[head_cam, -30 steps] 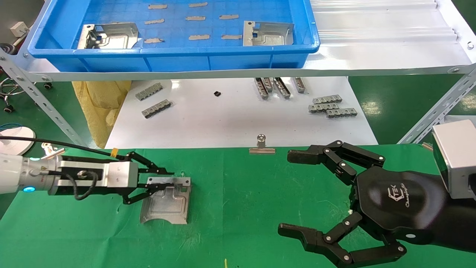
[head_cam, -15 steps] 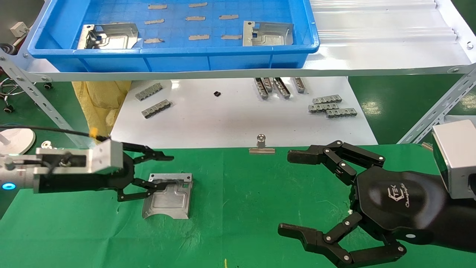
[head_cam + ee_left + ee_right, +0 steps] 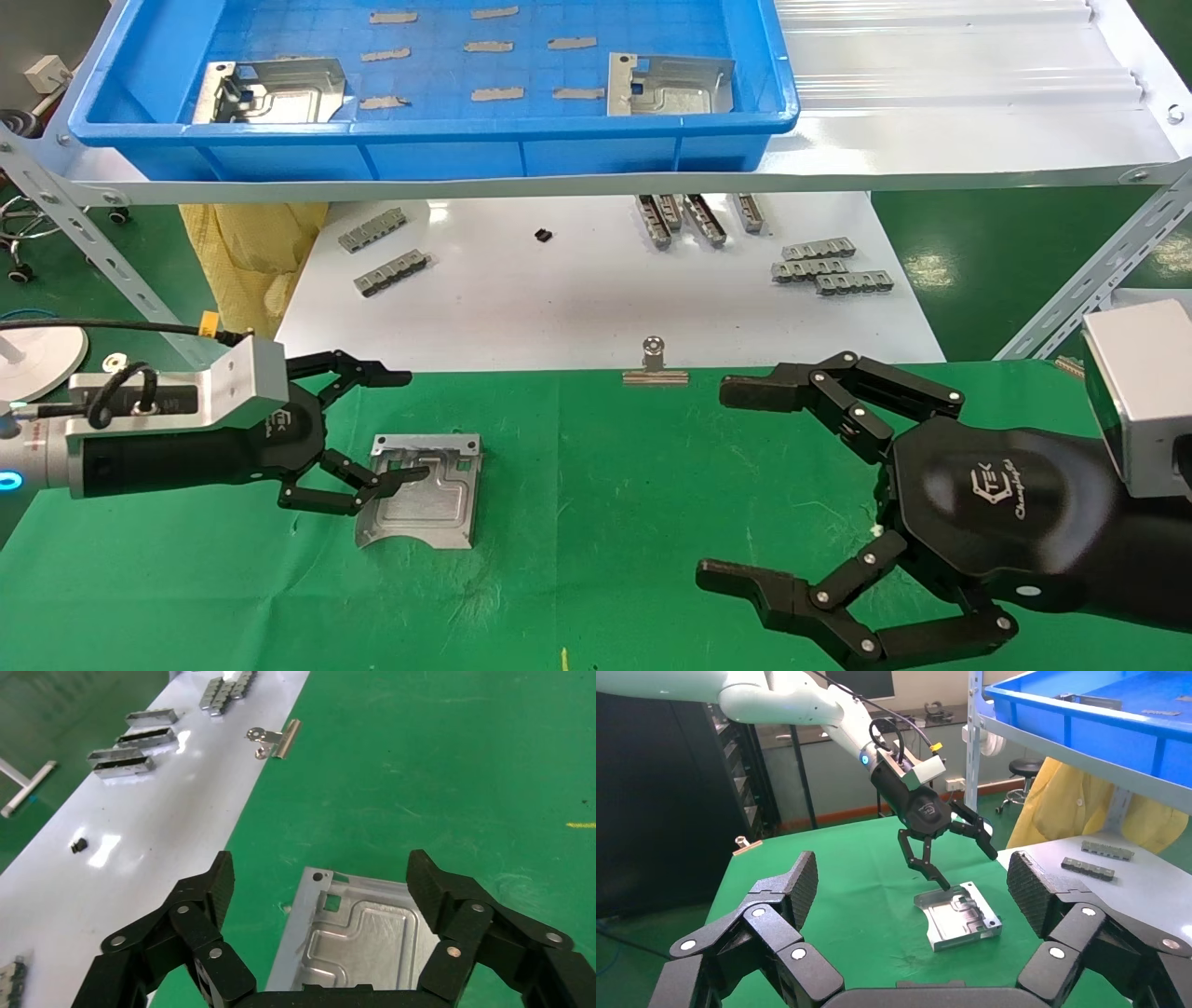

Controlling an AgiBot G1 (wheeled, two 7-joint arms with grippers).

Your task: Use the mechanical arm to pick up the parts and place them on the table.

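Note:
One silver part (image 3: 424,503) lies flat on the green cloth table (image 3: 605,522). It also shows in the left wrist view (image 3: 358,941) and the right wrist view (image 3: 958,917). My left gripper (image 3: 408,426) is open and empty just left of this part. One fingertip (image 3: 414,473) hangs over the part's edge; I cannot tell if it touches. The part lies below the open jaws in the left wrist view (image 3: 322,881). My right gripper (image 3: 731,483) is open and empty over the cloth at the right. Two more parts (image 3: 270,90) (image 3: 666,84) lie in the blue tray (image 3: 447,149).
The tray sits on a raised shelf with slanted metal legs (image 3: 74,233). A white board (image 3: 596,298) beyond the cloth carries several grey ridged strips (image 3: 829,266). A binder clip (image 3: 656,368) holds the cloth's far edge. A yellow bag (image 3: 251,261) hangs at the left.
My left gripper has let go of the part's flange, opened wide and moved up. The part stays flat on the cloth. The right arm has not moved.

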